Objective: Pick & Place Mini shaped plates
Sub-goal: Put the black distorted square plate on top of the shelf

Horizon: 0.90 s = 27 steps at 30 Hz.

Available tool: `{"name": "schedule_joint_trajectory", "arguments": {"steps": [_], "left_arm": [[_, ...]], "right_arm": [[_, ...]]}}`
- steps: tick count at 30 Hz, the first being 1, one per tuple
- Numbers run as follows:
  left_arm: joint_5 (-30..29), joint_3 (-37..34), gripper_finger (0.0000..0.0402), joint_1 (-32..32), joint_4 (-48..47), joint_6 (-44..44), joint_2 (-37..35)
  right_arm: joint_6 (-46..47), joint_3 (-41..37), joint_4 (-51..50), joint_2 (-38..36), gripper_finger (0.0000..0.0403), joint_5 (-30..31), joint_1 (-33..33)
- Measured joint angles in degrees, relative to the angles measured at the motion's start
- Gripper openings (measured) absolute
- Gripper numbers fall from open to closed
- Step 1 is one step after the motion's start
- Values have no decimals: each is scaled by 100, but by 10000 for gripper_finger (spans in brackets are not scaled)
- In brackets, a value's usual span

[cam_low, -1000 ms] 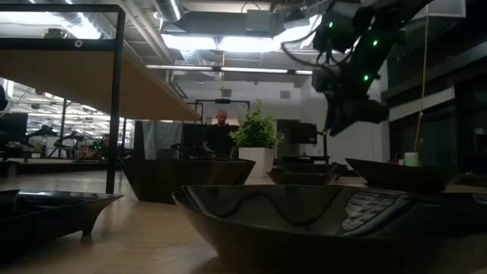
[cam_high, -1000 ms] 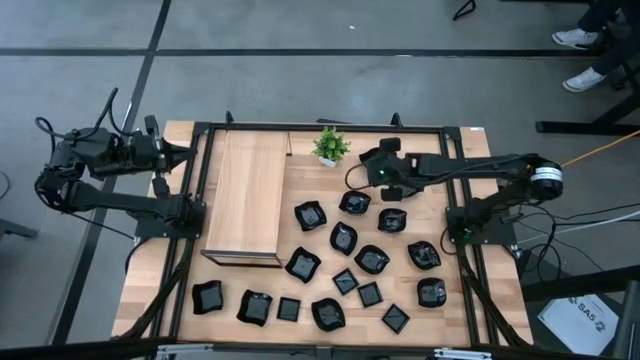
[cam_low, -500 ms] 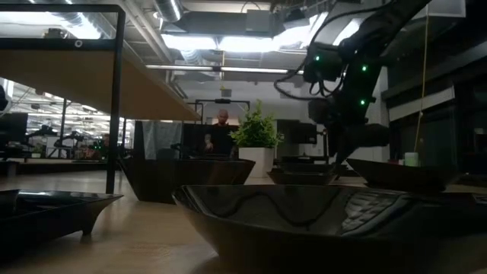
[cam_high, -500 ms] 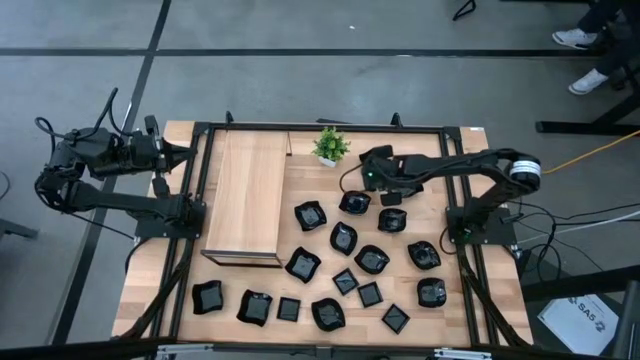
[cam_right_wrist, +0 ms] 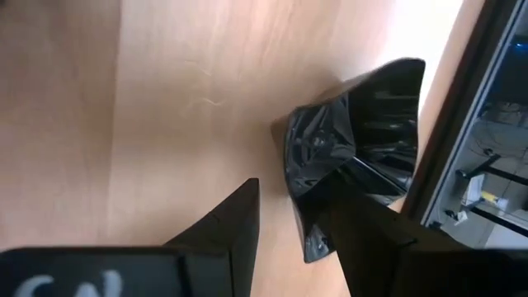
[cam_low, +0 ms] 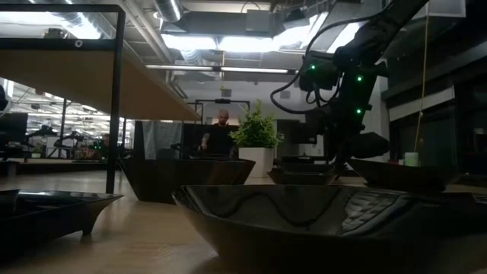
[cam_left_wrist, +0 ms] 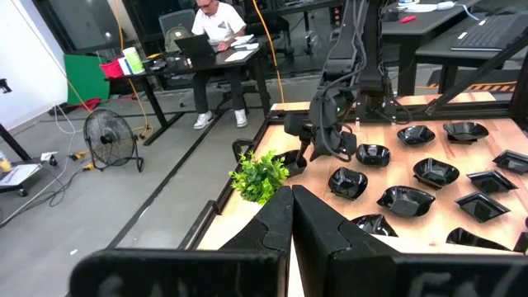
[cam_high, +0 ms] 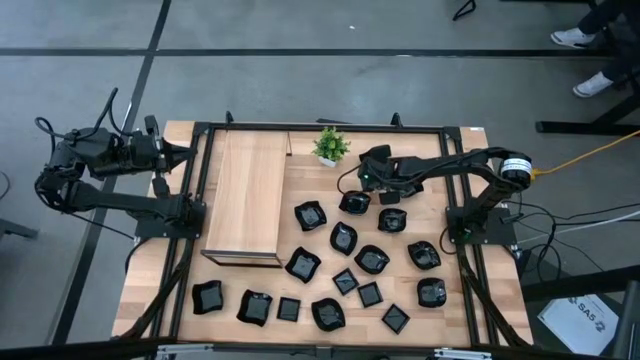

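Observation:
Several glossy black mini shaped plates (cam_high: 343, 238) lie spread over the right half of the wooden table. My right gripper (cam_high: 358, 193) is open and low over the farthest plate (cam_high: 353, 204), just right of the potted plant. In the right wrist view one finger (cam_right_wrist: 351, 219) is over that plate's (cam_right_wrist: 367, 115) inside and the other finger (cam_right_wrist: 235, 219) is outside its rim, above bare wood. My left gripper (cam_high: 192, 155) is shut and hangs raised at the table's far left corner, holding nothing. My right gripper comes at the plate's rim (cam_right_wrist: 290, 161) slanting down from the table's right, with the rim between its open fingers. Whether either finger touches the plate, I cannot tell. The plate rests flat on the table.
A low wooden shelf (cam_high: 245, 195) stands left of the plates. A small green potted plant (cam_high: 329, 145) is at the far edge, close to my right gripper. Another plate (cam_high: 392, 220) lies just right of it. A black frame (cam_high: 460, 250) borders the table. A person sits at a desk beyond.
My right gripper has come down onto the farthest plate by the plant, tipping more steeply downward. Its fingers have stayed apart. The plates have not moved.

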Motion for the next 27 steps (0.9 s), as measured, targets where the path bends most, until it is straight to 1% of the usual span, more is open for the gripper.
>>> {"name": "schedule_joint_trajectory", "arguments": {"steps": [4, 9, 14, 19, 23, 27], "left_arm": [[1, -1, 4, 0, 0, 0, 0], [0, -2, 4, 2, 0, 2, 0], [0, -1, 4, 0, 0, 0, 0], [0, -2, 4, 1, 0, 0, 0], [1, 0, 4, 1, 0, 1, 0], [0, 0, 4, 2, 0, 0, 0]], "right_arm": [[-13, 0, 6, 0, 139, -266, -69], [2, 0, 70, 2, 138, -88, -73], [6, 0, 99, 2, 117, -387, -131], [15, 0, 145, 2, 95, -428, -227], [17, 0, 210, 2, 87, -479, -250], [16, 0, 217, 8, 84, -782, -282]]}}
